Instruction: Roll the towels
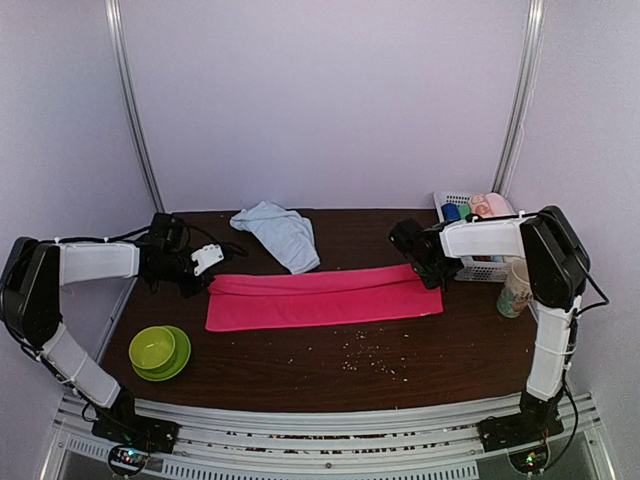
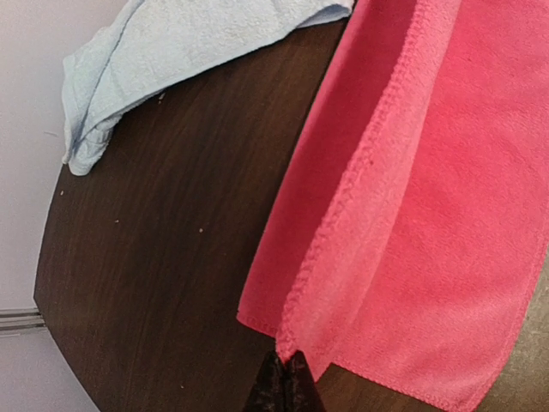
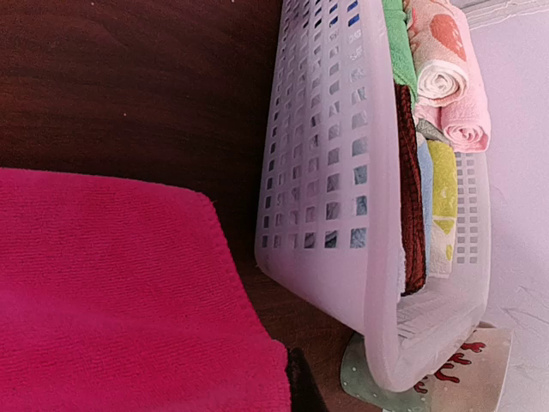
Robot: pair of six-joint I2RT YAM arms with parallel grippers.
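Dark table [image 1: 300,370], pale walls; pink towel [image 1: 320,298] being folded into strip at centre, blue towel [image 1: 280,232] crumpled at 12 o'clock. At 9 o'clock left gripper [image 2: 284,378], jaws pressed together, seemingly pinching strip corner; at 3 o'clock right gripper [image 1: 432,270], jaws unreadable. Seemingly mid-fold, rolling still to come: calls for tight, even turns.

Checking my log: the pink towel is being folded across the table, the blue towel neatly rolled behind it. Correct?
No: the top view shows the blue towel lying crumpled, not rolled, behind the pink towel, which is still being folded.
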